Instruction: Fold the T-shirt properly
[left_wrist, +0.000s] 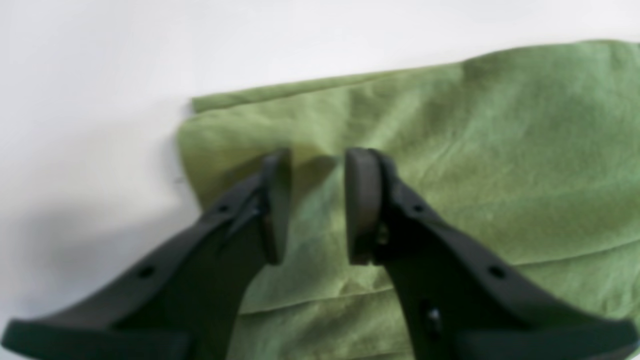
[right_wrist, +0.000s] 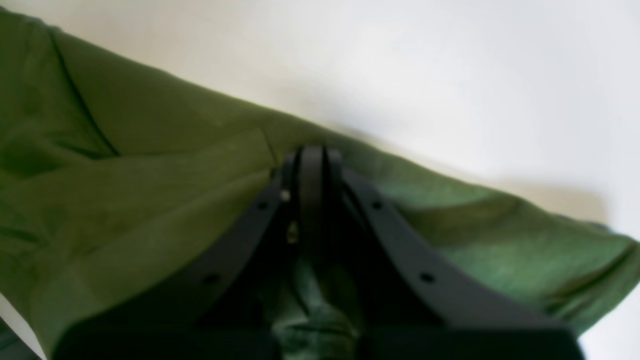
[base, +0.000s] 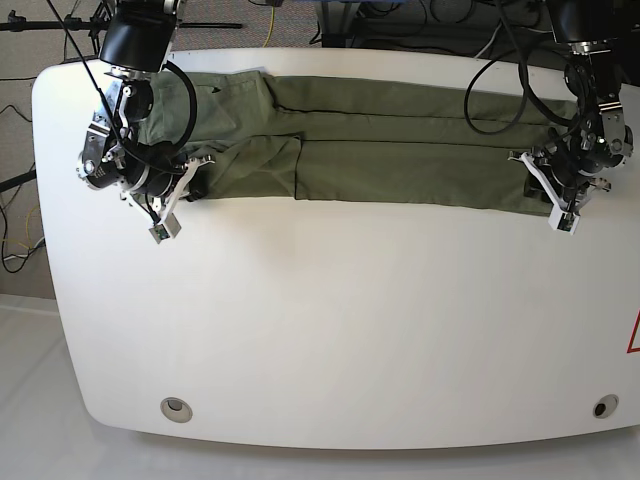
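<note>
The T-shirt (base: 380, 140) is lying across the far part of the white table (base: 330, 330), already folded lengthwise into a long narrow band with its sides turned inward. It is being judged as light, soft and limp: any part lifted will sag and drag the layers beneath, and the smooth tabletop is likely letting it slide rather than stay put.

At the T-shirt's right end, the right gripper (right_wrist: 311, 155) is being held with its jaws pressed together. Green cloth is seen bunched between the finger arms behind the tips, so a pinch of fabric is being taken as held, though the blur is leaving the exact layer uncertain.

At the T-shirt's opposite end, the left gripper (left_wrist: 312, 200) is being held over the folded corner with its jaws partly apart and a clear gap between the pads; no cloth is being gripped there.

A hold is best being taken at the corners of each end, catching all stacked layers at once, since a grip on the top layer alone would be peeling the fold open.
</note>
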